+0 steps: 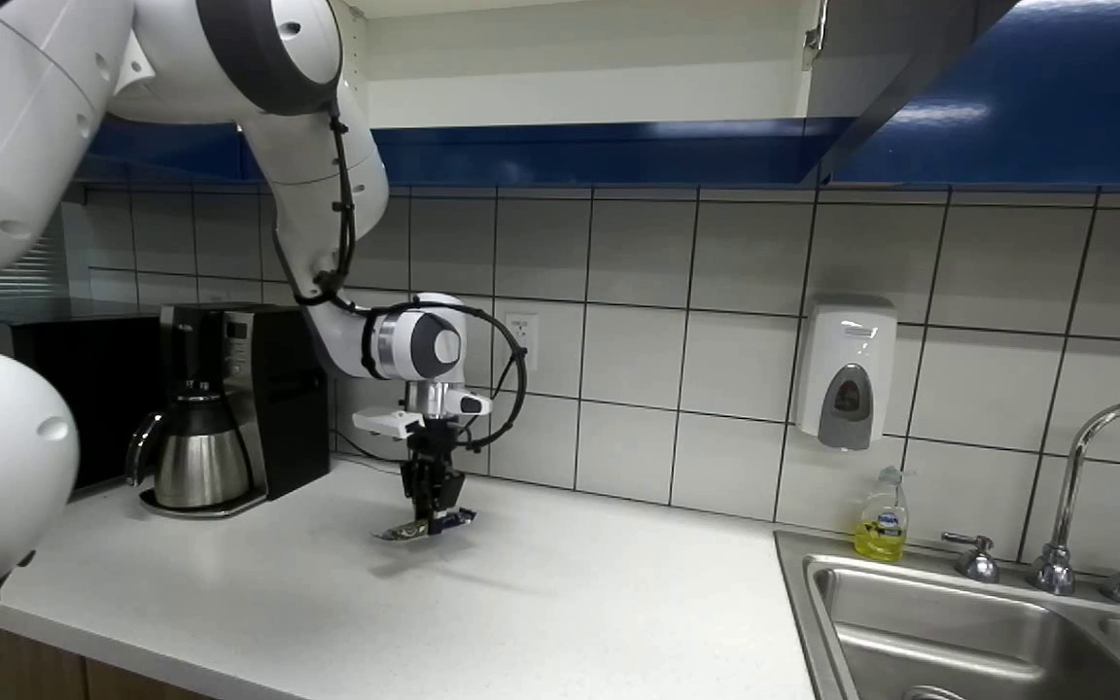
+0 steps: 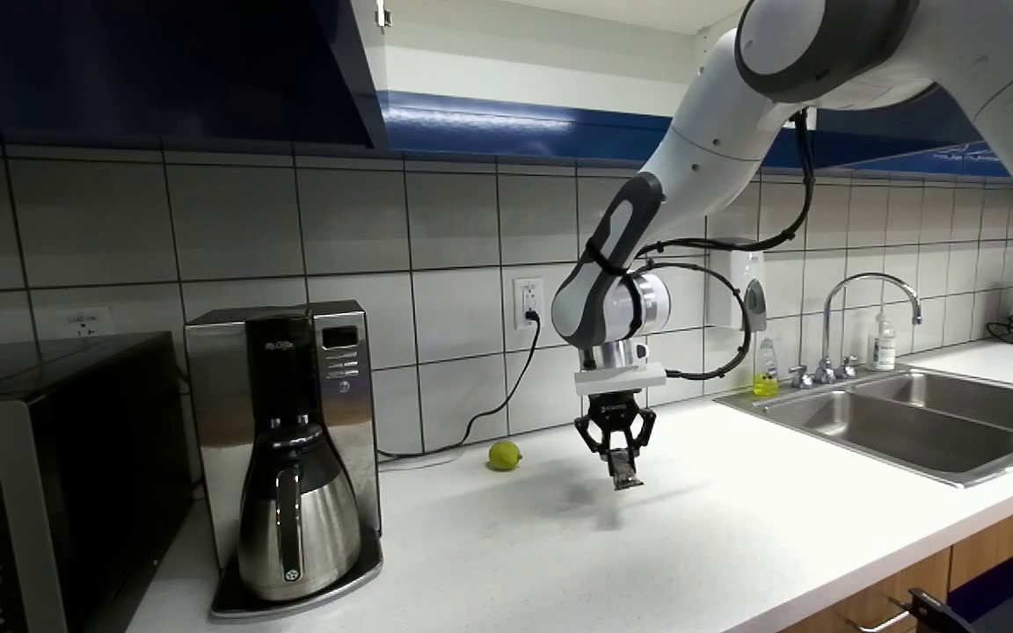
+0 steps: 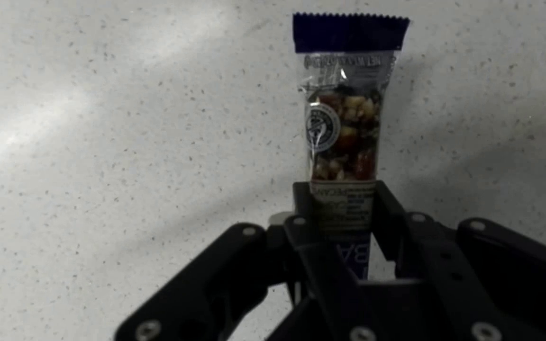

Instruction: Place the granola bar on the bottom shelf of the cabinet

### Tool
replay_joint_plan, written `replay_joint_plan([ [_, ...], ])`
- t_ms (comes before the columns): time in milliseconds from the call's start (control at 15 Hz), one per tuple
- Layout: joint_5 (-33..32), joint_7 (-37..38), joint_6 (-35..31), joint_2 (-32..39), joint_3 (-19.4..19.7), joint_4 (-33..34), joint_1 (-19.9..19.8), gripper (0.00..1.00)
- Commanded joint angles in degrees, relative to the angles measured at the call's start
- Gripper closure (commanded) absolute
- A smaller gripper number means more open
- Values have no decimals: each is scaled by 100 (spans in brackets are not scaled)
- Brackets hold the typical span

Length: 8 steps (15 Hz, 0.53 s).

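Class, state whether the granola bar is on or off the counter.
Off: the gripper holds the granola bar above the counter, a shadow apart below.

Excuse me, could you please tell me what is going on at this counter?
A robot arm is holding a wrapped granola bar with its tool, which is closed on the bar's two sides. The bar hangs a little above the counter, without touching it. The open cabinet overhead, where it should go, has not been reached yet. A coffee maker and a small yellow-green fruit sit untouched on the counter.
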<state>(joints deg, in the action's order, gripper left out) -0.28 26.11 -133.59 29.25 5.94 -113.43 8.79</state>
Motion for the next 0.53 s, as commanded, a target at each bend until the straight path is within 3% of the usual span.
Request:
replay_joint_plan([
  [0, -516, -617, 294, -351, -39, -260, -57, 91],
  [467, -949, -688, -59, -767, -73, -769, -60, 91],
])
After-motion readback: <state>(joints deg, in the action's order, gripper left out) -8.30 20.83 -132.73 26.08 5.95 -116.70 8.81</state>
